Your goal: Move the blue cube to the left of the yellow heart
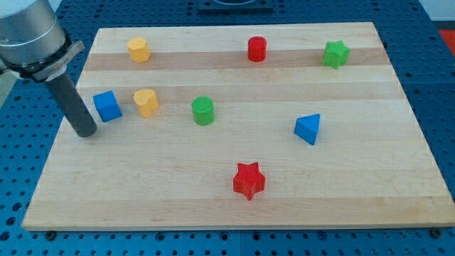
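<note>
My tip [84, 132] sat on the board [234, 199] near its left edge, just left of the blue cube [107, 106] and slightly below it. Narrow gap between rod and cube; could not tell for sure whether they touched, looked just apart. No gripper on this arm, only the plain dark rod [73, 105], so nothing to open or close, and nothing held. Rod leaned up toward the view's top left into the grey arm housing [28, 32].

Blue cube was at the view's left, mid-height on the board. Yellow heart [146, 102] was just right of it, close but apart, about the same row. So the cube already lay on the heart's left side.

Other blocks: yellow hexagon-ish block [138, 50] near the top left, above the heart. Green cylinder [202, 111] right of the heart, apart. Red cylinder [257, 49] top middle. Green star [335, 54] top right. Blue triangle [308, 129] right of centre, well apart from the rest. Red star [249, 180] bottom middle, alone.

Board lay on a blue perforated table [441, 85].
</note>
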`<state>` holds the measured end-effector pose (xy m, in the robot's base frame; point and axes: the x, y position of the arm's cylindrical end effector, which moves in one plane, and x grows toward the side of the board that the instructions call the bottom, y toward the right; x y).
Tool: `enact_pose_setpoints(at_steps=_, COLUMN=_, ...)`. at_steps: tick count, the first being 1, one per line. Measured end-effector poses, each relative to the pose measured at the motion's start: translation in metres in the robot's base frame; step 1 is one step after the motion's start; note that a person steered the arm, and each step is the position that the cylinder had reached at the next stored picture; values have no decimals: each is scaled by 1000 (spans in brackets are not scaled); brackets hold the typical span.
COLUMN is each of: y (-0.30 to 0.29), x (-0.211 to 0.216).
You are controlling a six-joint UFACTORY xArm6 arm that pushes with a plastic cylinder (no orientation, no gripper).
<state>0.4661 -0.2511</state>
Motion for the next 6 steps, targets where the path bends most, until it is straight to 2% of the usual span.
enact_pose_setpoints(at_steps=4, y=-47, x=0)
enact_pose_setpoints(at_steps=6, y=1, x=-23)
